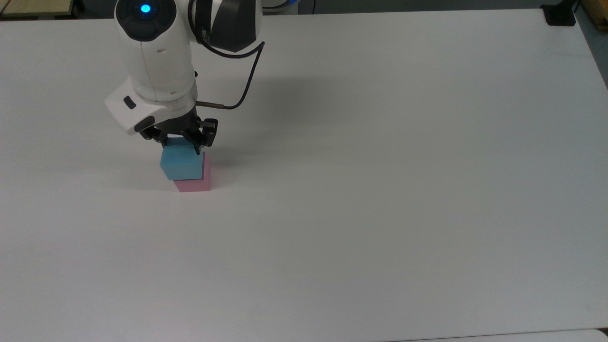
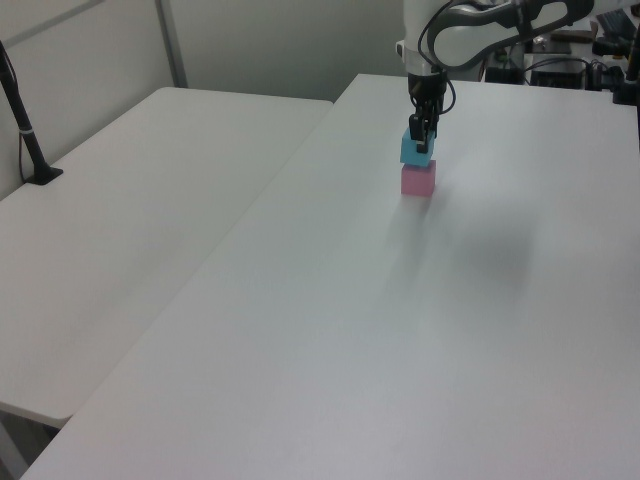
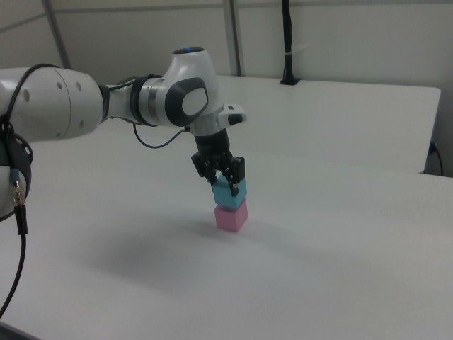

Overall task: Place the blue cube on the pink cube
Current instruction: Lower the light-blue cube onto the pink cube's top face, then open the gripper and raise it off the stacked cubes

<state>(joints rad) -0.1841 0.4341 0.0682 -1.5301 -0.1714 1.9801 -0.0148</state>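
The blue cube (image 1: 181, 164) (image 2: 415, 152) (image 3: 229, 191) rests on top of the pink cube (image 1: 195, 183) (image 2: 418, 180) (image 3: 232, 215), which stands on the white table (image 1: 380, 190). In the top view the blue cube sits a little toward the left of the pink one, which mostly shows at its right and lower edges. My gripper (image 1: 183, 142) (image 2: 423, 135) (image 3: 222, 178) comes straight down from above and is shut on the blue cube, its black fingers pressing two opposite sides.
A black cable (image 1: 242, 80) loops from the wrist. A second white table (image 2: 130, 200) adjoins at the left view's left, with a black post (image 2: 25, 130) on it. A black clamp (image 1: 560, 14) sits at the far right corner in the top view.
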